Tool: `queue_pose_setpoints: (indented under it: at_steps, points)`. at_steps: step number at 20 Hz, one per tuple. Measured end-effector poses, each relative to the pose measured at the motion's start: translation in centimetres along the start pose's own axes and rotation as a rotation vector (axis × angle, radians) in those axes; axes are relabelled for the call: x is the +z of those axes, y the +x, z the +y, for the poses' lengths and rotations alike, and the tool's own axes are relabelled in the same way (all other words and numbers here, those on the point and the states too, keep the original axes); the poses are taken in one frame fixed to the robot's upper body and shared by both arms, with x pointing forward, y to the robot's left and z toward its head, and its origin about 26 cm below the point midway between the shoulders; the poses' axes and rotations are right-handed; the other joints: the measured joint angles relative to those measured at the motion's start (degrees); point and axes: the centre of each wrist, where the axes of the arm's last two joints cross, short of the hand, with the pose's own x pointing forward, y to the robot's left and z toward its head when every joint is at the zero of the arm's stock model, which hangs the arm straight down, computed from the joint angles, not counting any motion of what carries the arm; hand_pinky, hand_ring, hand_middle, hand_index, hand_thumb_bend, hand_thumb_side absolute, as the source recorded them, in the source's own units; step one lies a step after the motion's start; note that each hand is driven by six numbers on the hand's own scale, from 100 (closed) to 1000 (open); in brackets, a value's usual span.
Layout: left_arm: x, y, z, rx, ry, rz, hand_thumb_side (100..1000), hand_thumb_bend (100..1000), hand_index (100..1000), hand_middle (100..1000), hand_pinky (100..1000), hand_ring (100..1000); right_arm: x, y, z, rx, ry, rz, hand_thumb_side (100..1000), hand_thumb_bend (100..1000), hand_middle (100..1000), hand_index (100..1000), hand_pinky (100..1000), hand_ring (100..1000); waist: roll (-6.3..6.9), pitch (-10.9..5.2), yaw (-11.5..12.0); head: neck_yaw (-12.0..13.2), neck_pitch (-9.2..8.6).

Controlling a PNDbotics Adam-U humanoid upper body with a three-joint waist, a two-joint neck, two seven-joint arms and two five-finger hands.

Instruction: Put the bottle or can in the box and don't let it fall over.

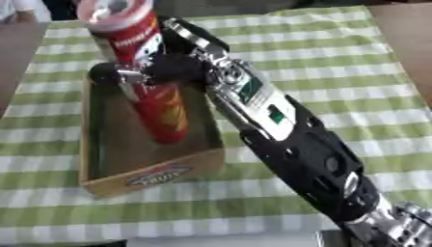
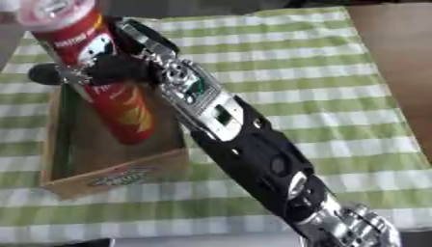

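Gripping the tall red can [image 1: 143, 72] about its middle, the right hand [image 1: 160, 69] has its fingers and thumb curled round the tube, with one dark fingertip showing past the can's left side. The arm reaches in from about five o'clock and ends at the can near eleven o'clock in the left eye view. The can is held with its base down over the shallow cardboard box [image 1: 152, 176], the clear-lidded top well above the box walls; it looks tilted, but the whole scene is seen at a slant, so I cannot tell how far it truly leans.

Holding it at mid-height rather than at the lid makes sense: a tall, narrow can tips easily, and a hold near its middle keeps it steady. The base shows against the box floor, towards the box's right wall; whether it touches the floor I cannot tell.

The box lies on a green-and-white checked cloth [image 1: 337, 58], its printed front wall at six o'clock. The left hand shows in neither view.

By my judgement the task is nearly finished; what remains is setting the can down and letting go without nudging it.
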Motion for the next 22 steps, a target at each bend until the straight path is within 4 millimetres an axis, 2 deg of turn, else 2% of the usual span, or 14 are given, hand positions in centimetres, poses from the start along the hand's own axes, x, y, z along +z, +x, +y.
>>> queue_pose_setpoints:
  at_steps: [5,12,22]
  points:
    - [0.0,0.0,0.0,0.0,0.0,0.0,206,389,759,753,938,636,0.0,-0.1,-0.1,0.074,0.003,0.028,541,1000,1000,1000,1000,1000,-0.05,0.0,-0.12,0.26,0.0]
    - [0.0,0.0,0.0,-0.004,0.001,-0.003,207,385,759,753,938,635,0.5,0.6,-1.1,0.091,-0.02,0.018,541,1000,1000,1000,1000,1000,-0.12,-0.1,-0.73,0.76,0.0]
    - [0.0,0.0,0.0,-0.011,-0.002,-0.004,203,386,760,752,937,634,2.8,3.9,-3.7,0.077,-0.09,-0.073,541,1000,1000,998,1000,1000,-0.05,-0.62,-1.98,1.74,0.02]
